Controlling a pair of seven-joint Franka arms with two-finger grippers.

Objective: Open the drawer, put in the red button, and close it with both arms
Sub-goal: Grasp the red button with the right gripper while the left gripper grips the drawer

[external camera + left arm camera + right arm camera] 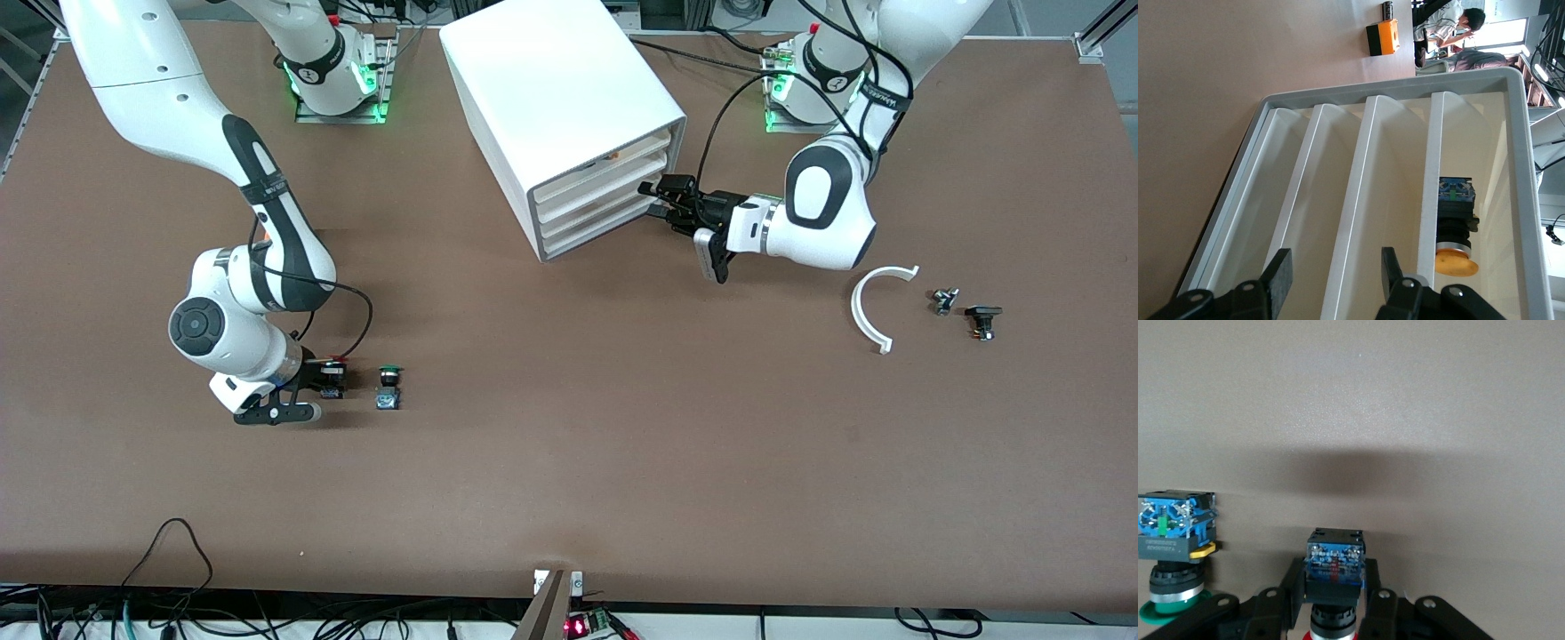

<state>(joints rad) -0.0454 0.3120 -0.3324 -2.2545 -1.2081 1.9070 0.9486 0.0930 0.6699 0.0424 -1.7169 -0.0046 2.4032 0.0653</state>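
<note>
The white cabinet (560, 98) stands near the arms' bases, its four drawer fronts level with each other. My left gripper (662, 200) is open at the cabinet's front. In the left wrist view its fingers (1278, 280) stand on either side of the front edge of the second highest drawer (1358, 200), which also shows in the front view (600, 188). My right gripper (327, 380) is low at the table toward the right arm's end. It is shut on the red button (332, 364), its fingers against the blue-grey contact block (1335, 553).
A green-capped button (388, 388) stands beside the red one, also seen in the right wrist view (1175, 533). A yellow-capped button (1455, 233) lies in the top drawer. An orange box (1381, 37) sits past the cabinet. A white curved piece (876, 307) and small black parts (982, 320) lie toward the left arm's end.
</note>
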